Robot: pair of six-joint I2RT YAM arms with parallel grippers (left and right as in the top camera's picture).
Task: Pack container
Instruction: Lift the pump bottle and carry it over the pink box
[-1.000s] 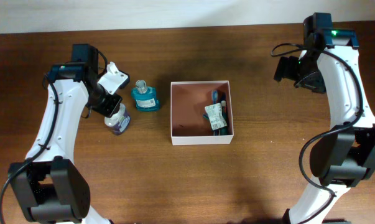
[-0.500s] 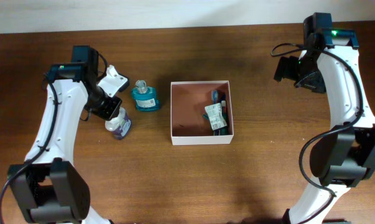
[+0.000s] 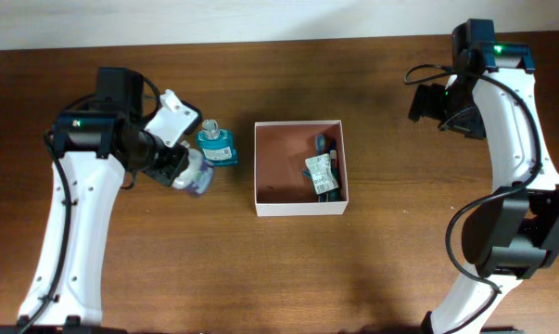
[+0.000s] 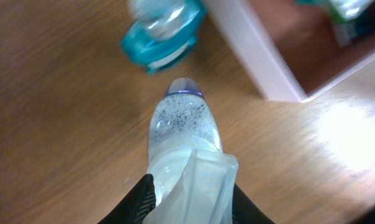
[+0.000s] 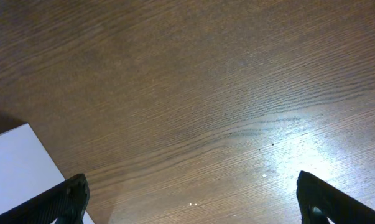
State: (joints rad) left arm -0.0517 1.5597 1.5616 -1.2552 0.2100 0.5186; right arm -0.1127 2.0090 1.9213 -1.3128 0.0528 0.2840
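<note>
teal bottle at 12 o'clock is blurry and cut off. container runs off the edge at 1 o'clock. fingers at 6 o'clock hide part of the clear bottle's cap.

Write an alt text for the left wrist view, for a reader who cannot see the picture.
The left gripper holds a small clear bottle with a white cap and a white label over a brown wooden table. Beyond it is a blurred teal bottle, and at the upper right a corner of the white-walled container.
</note>
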